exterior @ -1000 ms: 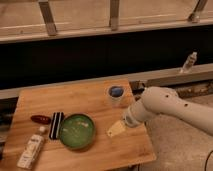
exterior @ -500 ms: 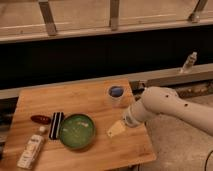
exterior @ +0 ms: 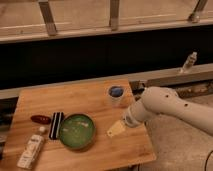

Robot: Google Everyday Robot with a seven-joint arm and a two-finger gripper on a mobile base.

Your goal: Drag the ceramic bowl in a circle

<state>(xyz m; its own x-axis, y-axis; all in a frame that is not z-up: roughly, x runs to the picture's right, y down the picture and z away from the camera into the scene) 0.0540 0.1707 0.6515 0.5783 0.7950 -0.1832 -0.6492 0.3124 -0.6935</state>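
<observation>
Leftmost on the bamboo-grained tabletop (exterior: 85, 100) lies one white bottle (exterior: 31, 151), then one glossy red item (exterior: 40, 119) and one black ribbed bar (exterior: 56, 125). Right beside the bar sits the one ceramic bowl (exterior: 77, 131), round, shallow and shiny green. One clear cup (exterior: 116, 95) with blue inside stands farther back. The single pale end effector (exterior: 115, 129), on a smooth white arm (exterior: 165, 107), is spread wide and empty just right of the bowl.

Wooden table (exterior: 80, 97) at seven o'clock; dark wall (exterior: 90, 57) behind at twelve, perhaps pale framed windows (exterior: 80, 15) above; grey floor (exterior: 170, 156) at five.
</observation>
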